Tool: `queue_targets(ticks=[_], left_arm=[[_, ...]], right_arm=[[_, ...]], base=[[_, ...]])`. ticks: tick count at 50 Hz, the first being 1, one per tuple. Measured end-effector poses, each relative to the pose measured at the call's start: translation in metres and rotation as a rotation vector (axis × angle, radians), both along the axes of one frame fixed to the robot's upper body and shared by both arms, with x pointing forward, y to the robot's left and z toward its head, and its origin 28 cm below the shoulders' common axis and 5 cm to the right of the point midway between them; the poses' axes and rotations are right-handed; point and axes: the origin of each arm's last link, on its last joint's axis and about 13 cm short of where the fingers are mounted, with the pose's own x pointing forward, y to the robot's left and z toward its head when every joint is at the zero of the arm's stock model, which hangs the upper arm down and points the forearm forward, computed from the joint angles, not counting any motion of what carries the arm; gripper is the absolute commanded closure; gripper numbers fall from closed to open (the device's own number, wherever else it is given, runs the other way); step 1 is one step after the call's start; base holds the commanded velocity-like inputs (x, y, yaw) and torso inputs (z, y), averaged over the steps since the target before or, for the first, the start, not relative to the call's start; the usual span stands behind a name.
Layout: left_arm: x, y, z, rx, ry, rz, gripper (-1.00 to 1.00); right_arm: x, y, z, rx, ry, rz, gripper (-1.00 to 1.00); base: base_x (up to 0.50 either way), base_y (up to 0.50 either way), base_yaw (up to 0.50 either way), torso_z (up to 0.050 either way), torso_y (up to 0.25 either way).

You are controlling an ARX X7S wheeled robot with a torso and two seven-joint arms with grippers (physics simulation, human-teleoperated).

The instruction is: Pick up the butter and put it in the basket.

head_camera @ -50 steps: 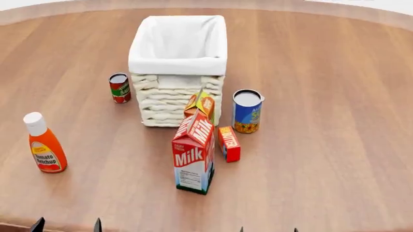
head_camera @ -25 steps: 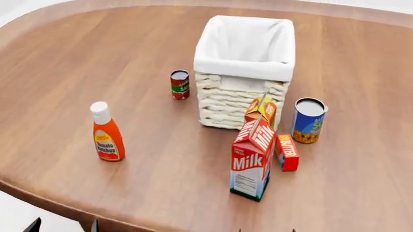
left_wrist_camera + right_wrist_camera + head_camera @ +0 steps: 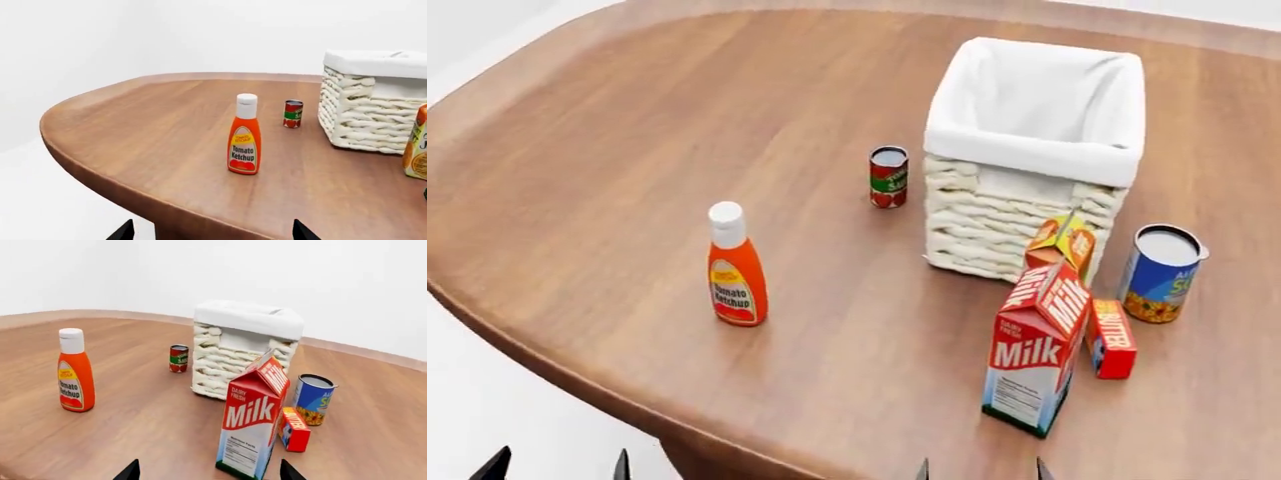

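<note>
The butter (image 3: 1112, 340) is a small red-and-orange box lying on the table just right of the milk carton (image 3: 1037, 344); it also shows in the right wrist view (image 3: 293, 429). The basket (image 3: 1030, 150), cream wicker with a white liner, stands behind them and shows in both wrist views (image 3: 243, 347) (image 3: 370, 102). My left gripper (image 3: 557, 466) and right gripper (image 3: 980, 470) show only as dark fingertips at the near edge, wide apart and empty, well short of the butter. The left gripper (image 3: 208, 231) hangs past the table's edge; the right gripper (image 3: 208, 471) faces the milk carton.
A ketchup bottle (image 3: 735, 266) stands left of centre. A small red can (image 3: 888, 176) is beside the basket's left wall. An orange juice carton (image 3: 1061, 246) and a blue can (image 3: 1160, 272) stand in front of the basket. The table's curved edge (image 3: 547, 350) runs near left.
The head view has swung leftward: every object on the table has shifted to the right in the picture, and the table's left edge and the floor now show. The objects themselves have not moved.
</note>
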Motion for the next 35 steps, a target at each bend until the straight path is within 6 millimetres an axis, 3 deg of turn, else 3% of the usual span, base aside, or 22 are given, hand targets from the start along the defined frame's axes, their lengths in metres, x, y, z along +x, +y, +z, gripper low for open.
queue_targets(ticks=[35], left_arm=[[0.001, 0.000, 0.008, -0.042, 0.000, -0.022, -1.00]], right_arm=[[-0.007, -0.004, 0.017, -0.072, -0.053, -0.046, -1.00]], base=[[0.15, -0.48, 0.00, 0.000, 0.000]])
